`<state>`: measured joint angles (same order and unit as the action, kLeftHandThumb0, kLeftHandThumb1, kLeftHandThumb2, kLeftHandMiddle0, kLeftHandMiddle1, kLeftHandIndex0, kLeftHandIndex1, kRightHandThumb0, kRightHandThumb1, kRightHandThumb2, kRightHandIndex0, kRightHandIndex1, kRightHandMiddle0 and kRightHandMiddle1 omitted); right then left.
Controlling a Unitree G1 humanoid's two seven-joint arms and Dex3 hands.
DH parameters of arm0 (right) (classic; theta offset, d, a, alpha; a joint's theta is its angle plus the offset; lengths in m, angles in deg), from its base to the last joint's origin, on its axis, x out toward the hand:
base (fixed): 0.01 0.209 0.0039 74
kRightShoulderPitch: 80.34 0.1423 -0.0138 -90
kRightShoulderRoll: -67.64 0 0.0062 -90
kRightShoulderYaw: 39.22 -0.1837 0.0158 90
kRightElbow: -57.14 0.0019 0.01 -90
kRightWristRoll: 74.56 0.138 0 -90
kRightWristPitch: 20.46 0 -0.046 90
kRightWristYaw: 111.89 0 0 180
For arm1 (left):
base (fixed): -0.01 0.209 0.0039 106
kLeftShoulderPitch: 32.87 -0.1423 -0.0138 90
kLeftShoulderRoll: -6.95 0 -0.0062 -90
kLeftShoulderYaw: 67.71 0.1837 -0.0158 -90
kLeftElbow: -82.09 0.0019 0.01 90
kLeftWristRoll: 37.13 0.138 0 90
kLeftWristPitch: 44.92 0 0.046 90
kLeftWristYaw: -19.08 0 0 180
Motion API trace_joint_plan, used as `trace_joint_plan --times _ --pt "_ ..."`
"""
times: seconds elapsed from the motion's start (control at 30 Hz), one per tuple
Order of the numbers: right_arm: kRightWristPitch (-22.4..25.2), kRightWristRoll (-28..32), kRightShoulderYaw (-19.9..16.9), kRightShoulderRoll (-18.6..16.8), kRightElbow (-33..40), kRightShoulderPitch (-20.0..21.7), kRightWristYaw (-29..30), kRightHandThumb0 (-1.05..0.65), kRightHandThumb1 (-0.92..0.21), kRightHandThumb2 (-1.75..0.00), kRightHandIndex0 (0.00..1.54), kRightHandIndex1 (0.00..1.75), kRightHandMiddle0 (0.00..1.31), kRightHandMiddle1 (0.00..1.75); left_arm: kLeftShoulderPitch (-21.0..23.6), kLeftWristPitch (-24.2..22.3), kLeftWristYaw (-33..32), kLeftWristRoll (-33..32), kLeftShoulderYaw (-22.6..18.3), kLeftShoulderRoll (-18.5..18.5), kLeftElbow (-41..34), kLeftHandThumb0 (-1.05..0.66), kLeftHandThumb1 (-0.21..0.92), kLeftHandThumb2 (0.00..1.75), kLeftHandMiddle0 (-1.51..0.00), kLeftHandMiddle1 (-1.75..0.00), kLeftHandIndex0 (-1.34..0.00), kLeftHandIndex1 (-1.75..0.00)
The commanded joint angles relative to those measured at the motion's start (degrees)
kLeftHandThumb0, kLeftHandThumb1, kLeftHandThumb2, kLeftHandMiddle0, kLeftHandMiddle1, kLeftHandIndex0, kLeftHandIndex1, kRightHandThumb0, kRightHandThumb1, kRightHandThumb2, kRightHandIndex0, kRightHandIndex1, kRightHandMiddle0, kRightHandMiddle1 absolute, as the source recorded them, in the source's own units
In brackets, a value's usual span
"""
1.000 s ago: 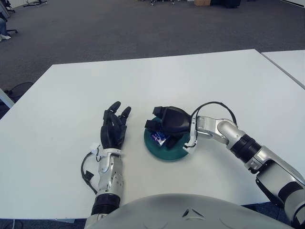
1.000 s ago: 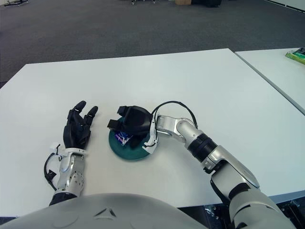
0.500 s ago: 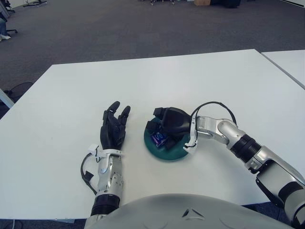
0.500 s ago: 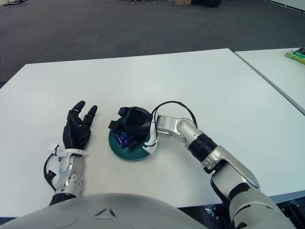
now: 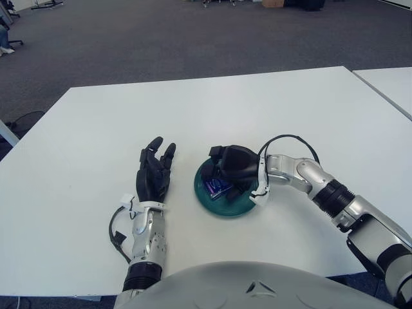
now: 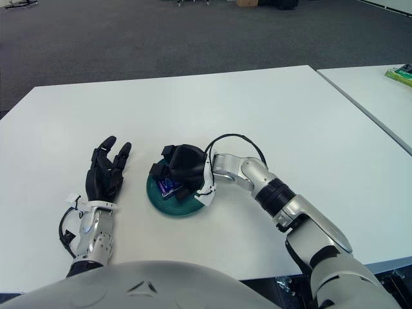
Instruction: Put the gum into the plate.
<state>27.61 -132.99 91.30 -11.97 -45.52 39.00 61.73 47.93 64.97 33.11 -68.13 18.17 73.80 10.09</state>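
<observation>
The gum (image 5: 217,187), a small blue and purple packet, lies inside the dark green plate (image 5: 225,210) near the middle of the white table (image 5: 257,109). My right hand (image 5: 223,172) hovers low over the plate, fingers loosely spread just above and beside the gum, not gripping it. The gum also shows in the right eye view (image 6: 168,187) under the black fingers (image 6: 161,171). My left hand (image 5: 153,172) lies flat on the table to the left of the plate, fingers stretched out and empty.
A black cable (image 5: 290,140) loops over my right wrist. A second white table (image 5: 393,84) stands close on the right, with a narrow gap between. Grey carpet lies beyond the far edge.
My right hand has eased a little to the right and its fingers have loosened off the gum, which stays lying in the plate. The left hand has not moved.
</observation>
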Motion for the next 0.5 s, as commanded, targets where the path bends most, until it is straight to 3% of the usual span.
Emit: trace_joint_plan --times 0.0,0.27,0.47 --pt "0.29 1.8 -1.12 0.13 1.12 1.07 -1.51 -1.05 -0.92 -1.19 0.4 0.24 0.0 0.65 -5.11 -0.89 -0.07 0.29 -0.58 -5.66 6.6 -0.7 0.92 0.99 -0.32 -0.35 0.0 -0.92" --pt "-0.14 8.78 -5.5 3.04 4.19 0.13 -5.82 -1.05 -0.92 -1.17 0.42 0.17 0.0 0.62 -4.58 1.38 -0.56 2.13 -0.67 -5.59 8.27 -0.71 0.92 0.96 -0.33 -0.35 0.0 -0.92" --pt "3.3 17.44 -10.04 2.9 4.8 -3.25 -8.32 -1.05 -0.92 -1.14 0.34 0.1 0.0 0.51 -5.26 1.82 -2.73 3.69 -0.52 -6.24 7.68 -0.71 0.92 0.94 -0.34 -0.34 0.0 -0.92"
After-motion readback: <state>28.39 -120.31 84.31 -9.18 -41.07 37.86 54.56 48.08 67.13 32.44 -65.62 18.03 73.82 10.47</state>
